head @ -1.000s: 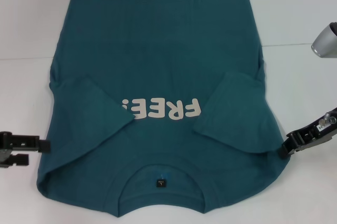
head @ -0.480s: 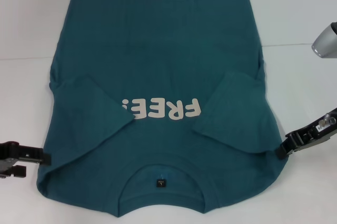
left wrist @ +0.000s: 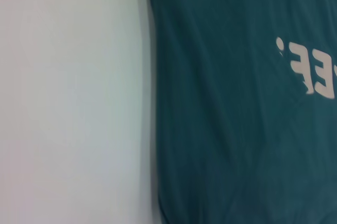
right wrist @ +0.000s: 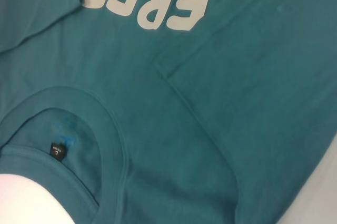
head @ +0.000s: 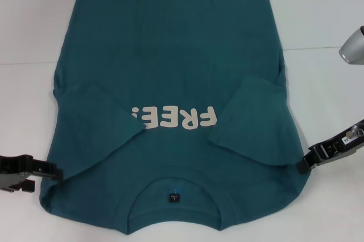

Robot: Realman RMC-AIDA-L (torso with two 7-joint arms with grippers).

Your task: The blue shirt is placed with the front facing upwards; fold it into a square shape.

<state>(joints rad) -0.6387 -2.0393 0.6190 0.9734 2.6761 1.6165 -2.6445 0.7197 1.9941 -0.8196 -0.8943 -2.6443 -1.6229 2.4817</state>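
Note:
The blue shirt lies flat on the white table, chest up, with both short sleeves folded inward over the body. Its white "FREE!" lettering reads upside down, and the collar with a small black tag points toward me. My left gripper is low at the shirt's near left shoulder corner, open, its tip touching the fabric edge. My right gripper rests against the shirt's near right shoulder edge. The right wrist view shows the collar and lettering close up; the left wrist view shows the shirt's side edge.
The white table surrounds the shirt, with bare strips on the left and right. A grey metal part stands at the far right edge. The shirt's hem reaches the table's far side.
My left gripper has moved down at the shirt's near left shoulder corner. The right gripper has stayed nearly still at the shirt's edge. The shirt lies unchanged.

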